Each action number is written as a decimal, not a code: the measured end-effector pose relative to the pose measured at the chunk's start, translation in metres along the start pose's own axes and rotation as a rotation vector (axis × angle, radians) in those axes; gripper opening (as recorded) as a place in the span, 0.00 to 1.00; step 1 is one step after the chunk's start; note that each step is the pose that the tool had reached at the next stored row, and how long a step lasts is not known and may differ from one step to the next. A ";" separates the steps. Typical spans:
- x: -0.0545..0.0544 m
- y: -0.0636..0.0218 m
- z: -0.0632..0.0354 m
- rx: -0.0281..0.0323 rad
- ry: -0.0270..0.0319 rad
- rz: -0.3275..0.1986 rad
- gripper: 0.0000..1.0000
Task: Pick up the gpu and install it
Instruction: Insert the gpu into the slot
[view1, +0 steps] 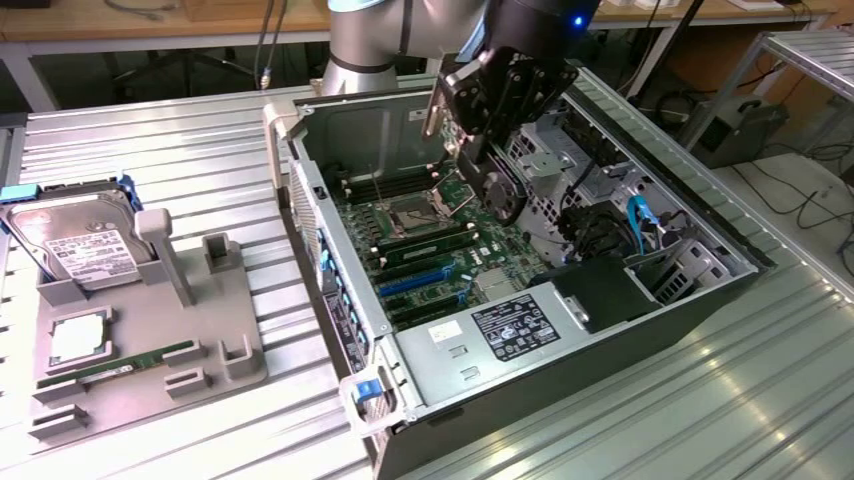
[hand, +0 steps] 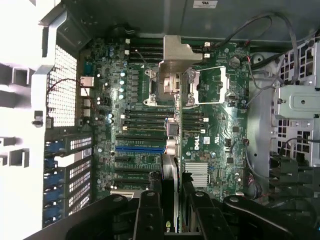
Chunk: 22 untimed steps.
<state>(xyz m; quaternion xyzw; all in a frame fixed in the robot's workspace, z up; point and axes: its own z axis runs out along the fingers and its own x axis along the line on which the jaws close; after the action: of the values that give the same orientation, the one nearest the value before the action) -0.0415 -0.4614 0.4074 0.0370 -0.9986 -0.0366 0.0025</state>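
My gripper (view1: 489, 140) hangs over the open computer case (view1: 667, 215), shut on the gpu (view1: 499, 196). The dark card is held on edge, its round black fan facing the exterior view's front left. Its silver bracket (view1: 433, 108) stands up beside the fingers. The card hovers above the motherboard (view1: 427, 240), near the processor socket (view1: 407, 211), apart from the board. In the wrist view the gpu (hand: 172, 165) runs edge-on from between my black fingers (hand: 150, 212). It crosses over the motherboard (hand: 135, 125) and its blue slot (hand: 140, 148).
At the exterior view's left, a grey fixture tray (view1: 200, 320) holds a silver hard drive (view1: 80, 250), a green memory stick (view1: 114, 368) and a square chip (view1: 78, 338). Inside the case are the power supply (view1: 514, 325), cable bundles (view1: 601, 230) and drive cages (hand: 300, 115).
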 end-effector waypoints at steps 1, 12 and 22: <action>0.000 0.0000 0.0001 0.0002 0.0033 -0.045 0.26; 0.000 -0.0001 0.0013 0.0008 0.0214 -0.292 0.26; 0.000 -0.0002 0.0026 0.0014 0.0347 -0.486 0.26</action>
<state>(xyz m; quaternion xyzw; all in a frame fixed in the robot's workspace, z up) -0.0415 -0.4614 0.4047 0.2768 -0.9603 -0.0348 0.0107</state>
